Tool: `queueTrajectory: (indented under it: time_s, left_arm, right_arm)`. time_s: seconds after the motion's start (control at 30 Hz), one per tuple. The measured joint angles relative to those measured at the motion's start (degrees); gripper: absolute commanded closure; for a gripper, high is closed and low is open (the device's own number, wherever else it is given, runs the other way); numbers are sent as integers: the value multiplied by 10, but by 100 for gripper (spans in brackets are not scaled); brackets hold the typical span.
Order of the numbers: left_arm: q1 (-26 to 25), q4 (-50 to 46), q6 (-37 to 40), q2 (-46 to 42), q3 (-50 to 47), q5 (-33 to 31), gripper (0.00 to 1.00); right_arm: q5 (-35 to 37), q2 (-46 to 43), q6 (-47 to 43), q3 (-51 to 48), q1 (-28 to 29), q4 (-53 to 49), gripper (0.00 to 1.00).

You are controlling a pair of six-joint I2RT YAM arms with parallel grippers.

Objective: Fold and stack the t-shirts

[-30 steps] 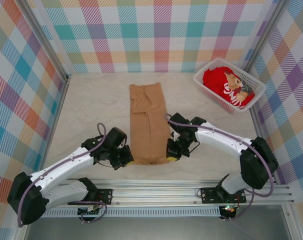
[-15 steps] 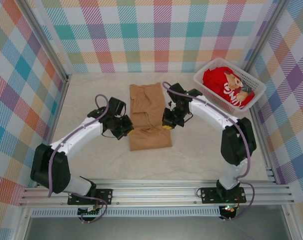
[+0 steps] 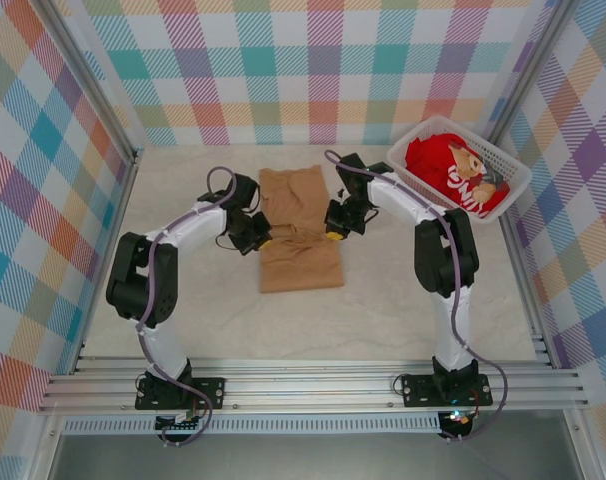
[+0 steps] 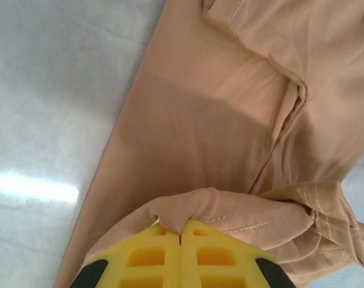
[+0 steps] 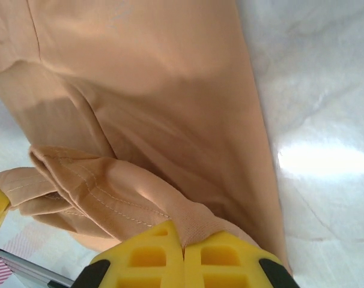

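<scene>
- At the table [image 3: 183,190] centre, your left gripper [image 3: 255,241] and right gripper [image 3: 335,231] are both clamping the tan t-shirt [image 3: 301,265] hem.
- If you're pulling unevenly, you're risking a skewed fold.

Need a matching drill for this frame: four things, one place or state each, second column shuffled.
Things:
1. tan t-shirt
2. red t-shirt
3. white basket
4. left gripper

Place or state:
a. lying inside the basket
b. shut on a pinch of tan cloth
c. mid-table, partly folded over itself
d. far right corner of the table

Pairs: 1-c, 2-a, 3-d, 4-b
</scene>
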Motion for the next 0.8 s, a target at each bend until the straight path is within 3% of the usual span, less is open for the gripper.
queueTrajectory:
  time_s: [0.03, 0.1, 0.17, 0.27, 0.43, 0.63, 0.8]
  left_arm:
    - [1, 0, 5, 9, 9, 0, 95]
    - [3, 0, 12, 23, 25, 0, 80]
    - [7, -1, 24, 33, 41, -3, 58]
    - [12, -7, 31, 30, 50, -15, 46]
    - [14, -18, 27, -48, -8, -32, 42]
    - [4, -14, -19, -201, -180, 2, 48]
    - [-33, 13, -72, -216, -278, 37, 48]
  right_arm:
    - [0, 9, -2, 8, -2, -1, 99]
    - [-2, 24, -3, 21, -5, 1, 81]
    - [-3, 35, -10, 28, -9, 8, 64]
    - [-1, 37, -25, 31, -13, 10, 55]
    - [16, -4, -34, -10, -23, 29, 53]
    - [10, -186, -4, -241, -20, 77, 56]
    - [-20, -245, 38, -372, 14, 122, 56]
